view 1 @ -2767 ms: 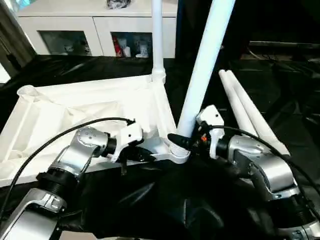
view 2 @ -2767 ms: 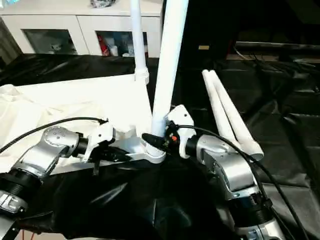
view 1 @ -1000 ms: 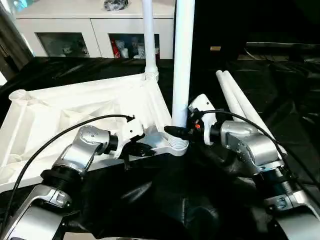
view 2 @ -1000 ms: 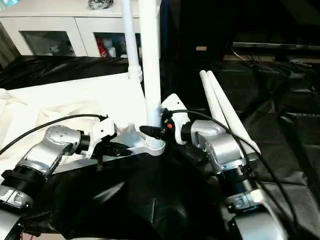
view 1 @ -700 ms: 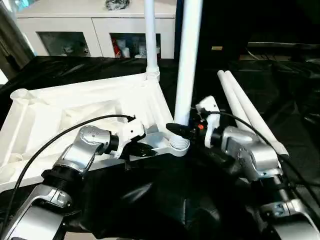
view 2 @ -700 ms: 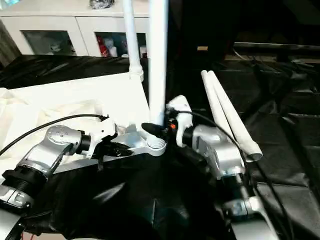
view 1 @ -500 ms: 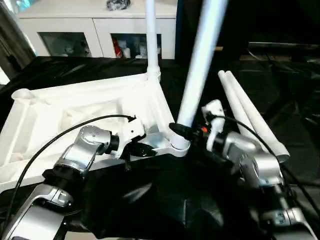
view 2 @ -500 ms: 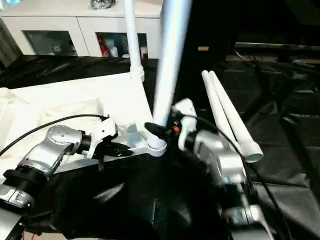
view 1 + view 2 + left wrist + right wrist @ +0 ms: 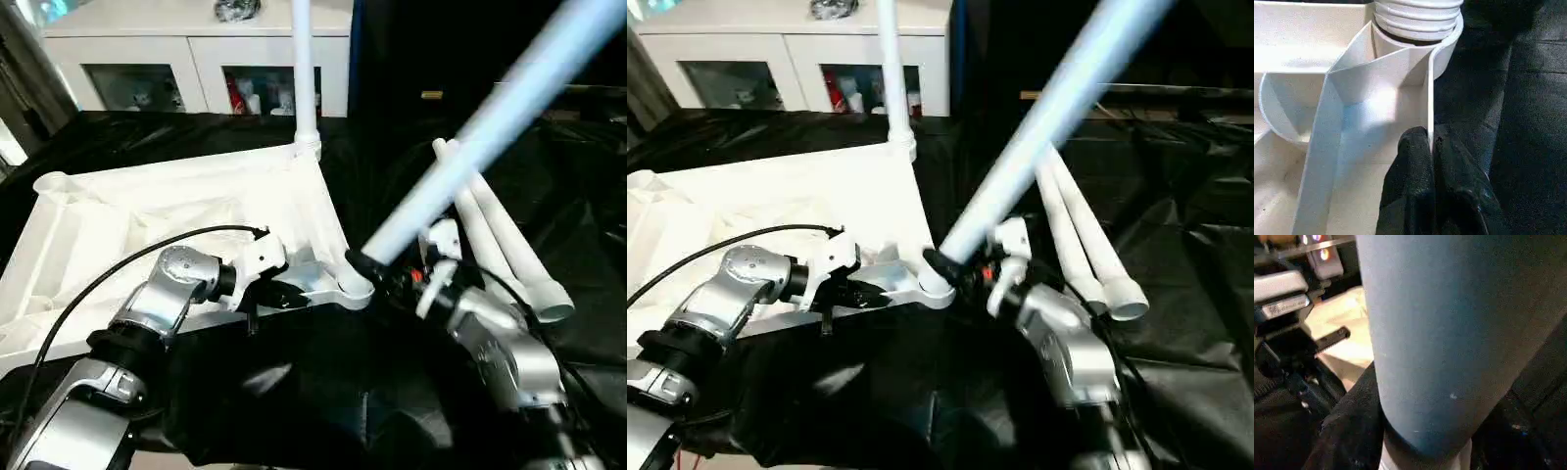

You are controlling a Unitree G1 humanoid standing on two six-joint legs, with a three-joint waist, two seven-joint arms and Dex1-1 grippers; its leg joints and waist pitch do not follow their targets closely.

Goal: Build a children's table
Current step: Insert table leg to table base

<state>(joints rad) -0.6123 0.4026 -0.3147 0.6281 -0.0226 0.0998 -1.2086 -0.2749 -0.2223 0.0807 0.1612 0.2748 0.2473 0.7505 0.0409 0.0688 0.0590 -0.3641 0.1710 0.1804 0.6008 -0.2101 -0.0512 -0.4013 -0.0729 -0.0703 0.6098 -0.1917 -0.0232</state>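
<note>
second leg tilted at the near corner socket

nearest you, the left gripper (image 9: pixel 279 294) is pinched tight on the rim wall of the table top (image 9: pixel 147 225), just beside the near corner socket (image 9: pixel 351 291); in the left wrist view its fingers (image 9: pixel 1415 166) close over that thin wall, bracing the top. the top lies underside up on the black cloth (image 9: pixel 323 392), ribs showing.

at the same corner, the right gripper (image 9: pixel 377 272) is clamped around the foot of a leg (image 9: pixel 470 137). that leg leans steeply toward your right, so its base sits at the socket but is not square in it.

you are on step 2 of 4: seating the second leg. the next move, as i judge it, calls for bringing the leg upright over the socket while the left side holds the top down, then pressing or turning it home. forcing it while tilted could lever the top off the cloth.

beyond, 2 spare legs (image 9: pixel 500 235) lie side by side on the cloth, touching. at the far corner, 1 fitted leg (image 9: pixel 305 69) stands upright. farthest back is a white cabinet (image 9: pixel 196 59).
</note>
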